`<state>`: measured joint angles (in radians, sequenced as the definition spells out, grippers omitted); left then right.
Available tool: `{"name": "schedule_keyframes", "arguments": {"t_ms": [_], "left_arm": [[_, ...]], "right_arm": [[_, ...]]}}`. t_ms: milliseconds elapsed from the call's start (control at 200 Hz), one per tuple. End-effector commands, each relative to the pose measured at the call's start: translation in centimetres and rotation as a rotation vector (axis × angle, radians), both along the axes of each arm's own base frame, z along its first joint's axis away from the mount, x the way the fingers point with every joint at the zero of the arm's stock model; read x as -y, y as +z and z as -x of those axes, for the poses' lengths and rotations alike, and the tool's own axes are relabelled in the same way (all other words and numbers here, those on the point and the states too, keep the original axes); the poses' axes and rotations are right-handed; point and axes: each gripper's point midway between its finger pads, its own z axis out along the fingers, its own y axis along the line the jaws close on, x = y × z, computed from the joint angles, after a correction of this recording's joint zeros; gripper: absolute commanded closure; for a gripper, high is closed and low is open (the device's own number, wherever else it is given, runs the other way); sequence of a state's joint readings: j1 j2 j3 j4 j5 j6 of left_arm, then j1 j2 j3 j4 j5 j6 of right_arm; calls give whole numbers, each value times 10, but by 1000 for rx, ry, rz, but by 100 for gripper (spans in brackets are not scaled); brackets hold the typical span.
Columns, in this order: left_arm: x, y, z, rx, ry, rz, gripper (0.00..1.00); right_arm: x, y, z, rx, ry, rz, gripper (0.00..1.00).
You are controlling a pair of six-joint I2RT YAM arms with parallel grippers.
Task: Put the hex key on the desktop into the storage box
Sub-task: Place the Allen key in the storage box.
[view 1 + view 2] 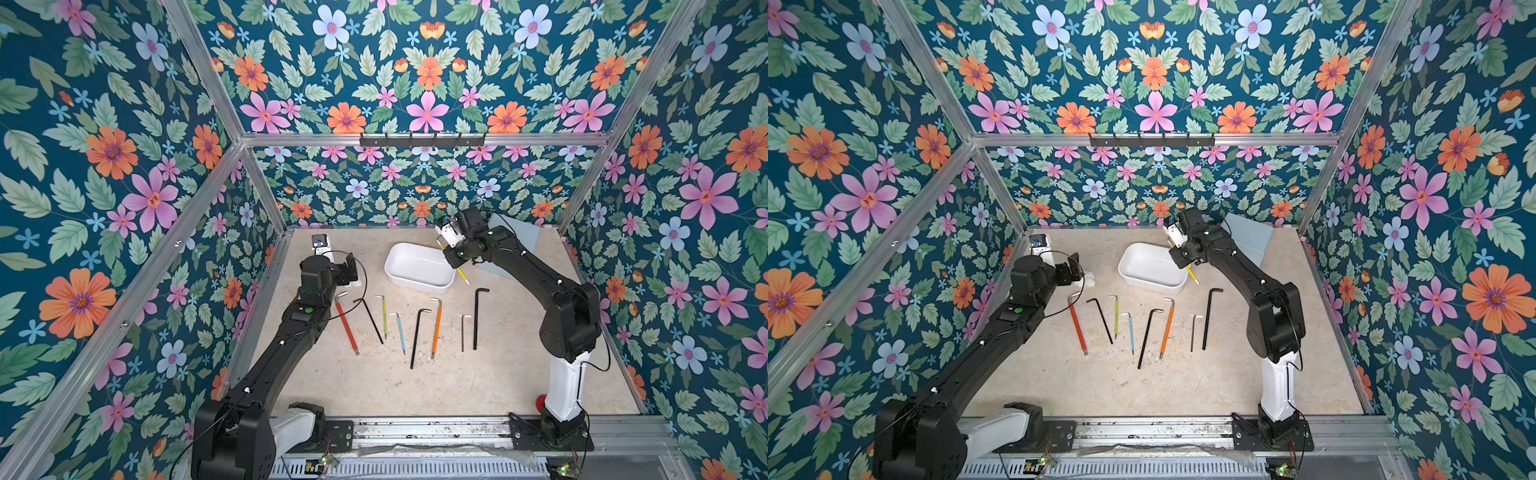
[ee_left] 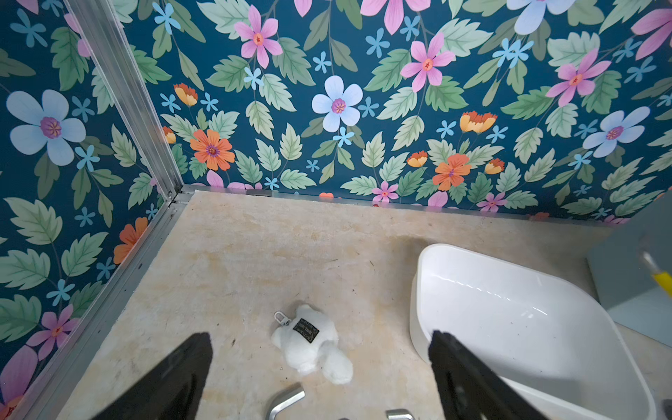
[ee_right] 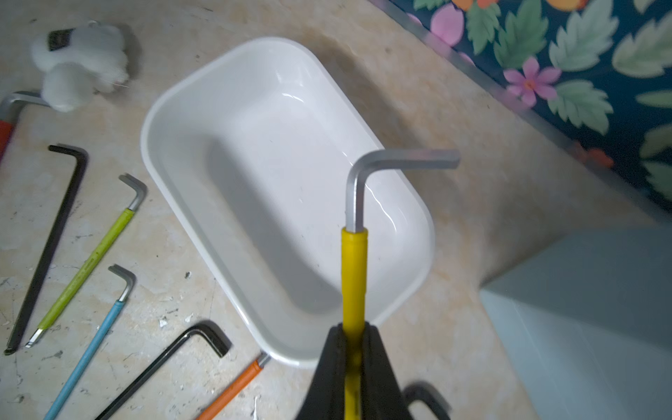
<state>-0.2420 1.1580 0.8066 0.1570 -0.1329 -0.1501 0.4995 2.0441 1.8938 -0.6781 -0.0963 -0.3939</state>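
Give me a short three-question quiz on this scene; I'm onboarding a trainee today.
1. True or false: the right gripper is shut on the yellow-sleeved steel hex key.
2. Multiple choice: what lies inside the shallow white plastic storage box? A) a red hex key B) nothing C) a plush toy
3. Count: how many other hex keys lie on the beige stone-patterned desktop?

Key: 1 true; 2 B; 3 eight.
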Motion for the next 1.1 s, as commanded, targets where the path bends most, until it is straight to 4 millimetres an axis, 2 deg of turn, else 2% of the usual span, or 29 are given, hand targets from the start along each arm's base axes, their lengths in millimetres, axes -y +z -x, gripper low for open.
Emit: {"name": "schedule_keyframes", "arguments": {"t_ms": [0,70,245,700,730,805,895,1000,1095], "left_arm": [[-3,2,1,3,16,3,1],[-3,2,0,4,21,2,1],[-5,-2,-1,-3,32,-5,0],[-3,-10,-8,-21,29,-12,0],[-3,-10,-8,-22,29,-14,1],[-4,-9,-9,-20,32,-19,1],[-4,-8,-8,-18,33,-25,1],[-5,-6,-8,-17,35,-29,1],[-4,-3,-7,-17,30,-28,1]], "right_arm": [[-26,-7,1,-9,221,18,100],[-35,-25,-7,-45,276,48,100],[-52,-43,-27,-49,327,60,100],[-80,-99,-23,-92,343,83,100],[-80,-101,-25,-95,335,79,94],[-84,-102,-27,-92,323,62,85],[-86,-99,-33,-76,297,44,66],[-90,-84,-41,-33,262,11,56],[-93,-57,-51,26,212,-33,55]]}}
